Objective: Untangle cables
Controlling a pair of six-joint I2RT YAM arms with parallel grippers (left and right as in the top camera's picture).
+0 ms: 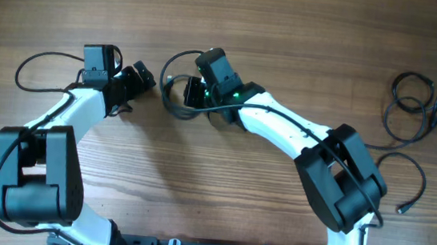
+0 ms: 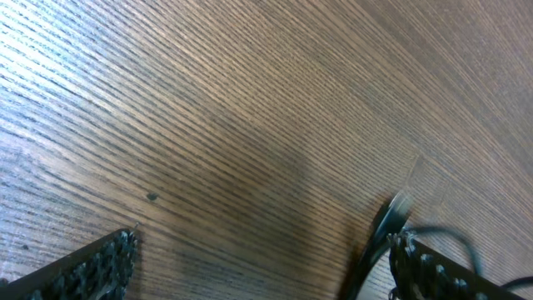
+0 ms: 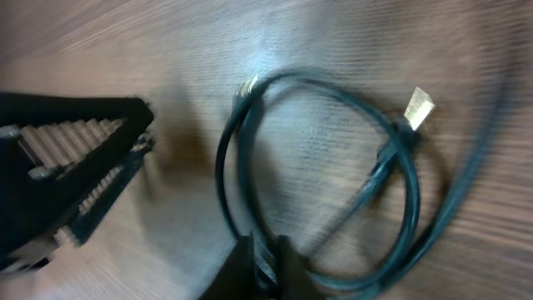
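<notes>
Overhead: a loop [image 1: 175, 86] of thin black cable lies at upper centre, between the 2 claws, long axis roughly top to bottom of frame. The right claw [image 1: 192, 94] is on its right edge. The left claw [image 1: 144, 77] is just beside its left edge.

Right wrist: right claw is closed at bottom centre, apparently pinching the loop's near strand. The loop spreads toward frame top, with 2 plug ends [image 3: 419, 107] showing.

Left wrist: jaws wide apart, nothing between them, 1 strand beside the lower-right finger [image 2: 441, 268].

Judgement: the right arm holds, and the left is placed to take the far side.

The table [image 1: 236, 28] is flat bare wood. The other cables [image 1: 410, 105] lie at far right, well apart.
</notes>
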